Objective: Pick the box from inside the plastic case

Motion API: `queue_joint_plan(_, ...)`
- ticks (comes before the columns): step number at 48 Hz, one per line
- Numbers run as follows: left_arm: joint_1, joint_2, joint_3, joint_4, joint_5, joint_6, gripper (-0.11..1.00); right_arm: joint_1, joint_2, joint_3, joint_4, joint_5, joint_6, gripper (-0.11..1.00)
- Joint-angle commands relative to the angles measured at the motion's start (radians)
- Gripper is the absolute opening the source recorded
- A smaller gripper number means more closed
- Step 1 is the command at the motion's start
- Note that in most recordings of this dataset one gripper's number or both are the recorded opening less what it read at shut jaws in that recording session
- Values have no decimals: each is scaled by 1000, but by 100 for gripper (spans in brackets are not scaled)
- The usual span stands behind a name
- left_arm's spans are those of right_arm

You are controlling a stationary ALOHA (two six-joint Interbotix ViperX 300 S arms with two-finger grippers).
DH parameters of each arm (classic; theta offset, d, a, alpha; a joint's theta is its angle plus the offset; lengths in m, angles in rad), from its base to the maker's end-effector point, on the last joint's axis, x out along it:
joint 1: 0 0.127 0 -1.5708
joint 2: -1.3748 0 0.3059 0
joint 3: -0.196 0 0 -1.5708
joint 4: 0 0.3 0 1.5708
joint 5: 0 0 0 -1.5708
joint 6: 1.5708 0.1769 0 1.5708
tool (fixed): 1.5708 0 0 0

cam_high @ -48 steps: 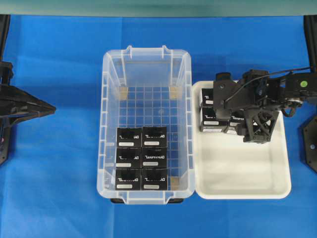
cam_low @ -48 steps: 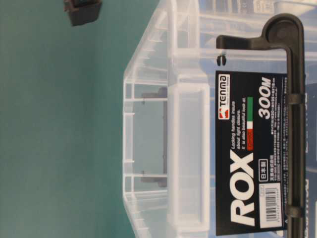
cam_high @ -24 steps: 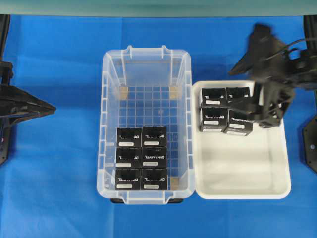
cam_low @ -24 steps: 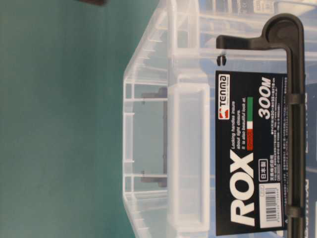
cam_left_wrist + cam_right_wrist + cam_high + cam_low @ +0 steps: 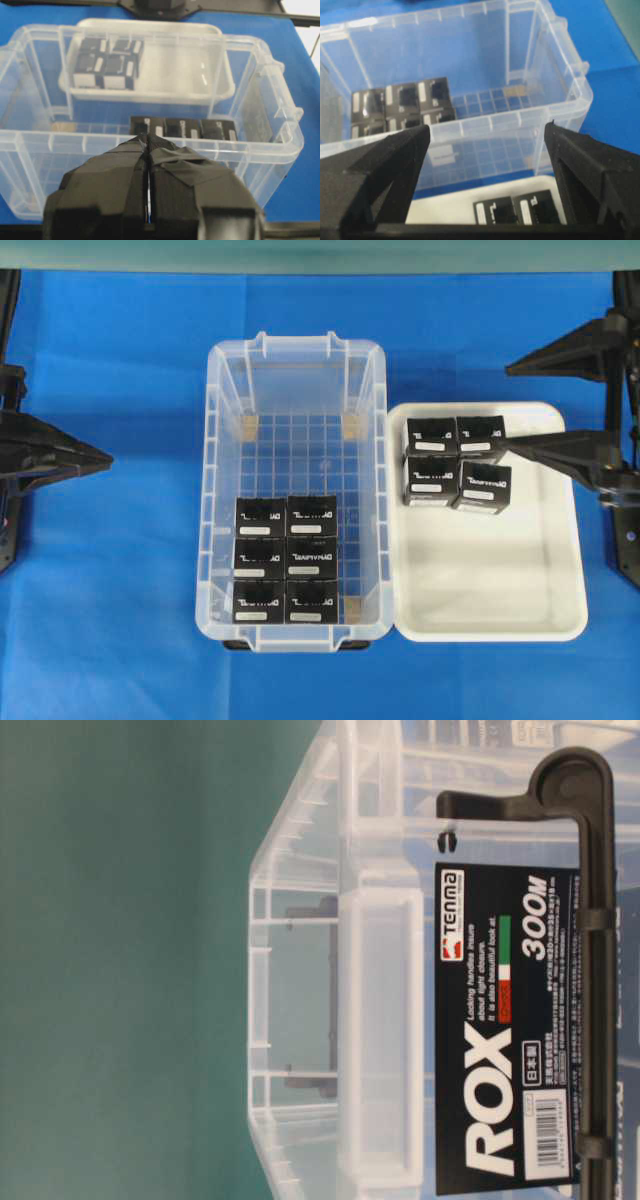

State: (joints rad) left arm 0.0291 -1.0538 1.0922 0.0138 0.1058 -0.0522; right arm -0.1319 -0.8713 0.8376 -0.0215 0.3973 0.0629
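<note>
A blue desk (image 5: 120, 590) carries everything in the overhead view. On its middle stands the plastic case (image 5: 222, 440), clear and with tall walls and a grid floor. The table-level view shows only one end of this case from close by, with a black label that reads "ROX".

Just beside the case, on its right and touching its wall, lies a shallow white tray (image 5: 500, 590). The near half of the tray is bare.

Inside the case, six black boxes (image 5: 285, 558) sit in two columns of three, packed against each other at the near end. Each box is upright and has a white strip on top. No end effector touches them. Four more black boxes of the same kind (image 5: 455, 462) stand in a square block in the far left corner of the tray.

The right end effector (image 5: 575, 400) is at the right edge of the overhead view, partly over the far right part of the tray. Its fingers (image 5: 380, 165) stand wide apart and hold nothing.

The left end effector (image 5: 149, 160) is at the left edge, well apart from the case. Its two fingers are pressed together with nothing between them.
</note>
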Motion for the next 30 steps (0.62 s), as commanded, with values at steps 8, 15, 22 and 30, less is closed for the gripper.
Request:
queue_joint_plan(8, 2, 9, -18, 3, -5, 0, -5, 46, -75, 28, 9, -23, 3, 92)
queue_joint_plan(15, 2, 9, -18, 3, -5, 0, -5, 67, -114, 55, 11, -31, 9, 92)
queue_joint_plan(22, 2, 3, -20, 3, -5, 2, -5, 69, -147, 81, 17, -49, 29, 92)
queue_joint_plan(30, 2, -18, -17, 3, -5, 2, -5, 67, -206, 124, 17, -43, 41, 92)
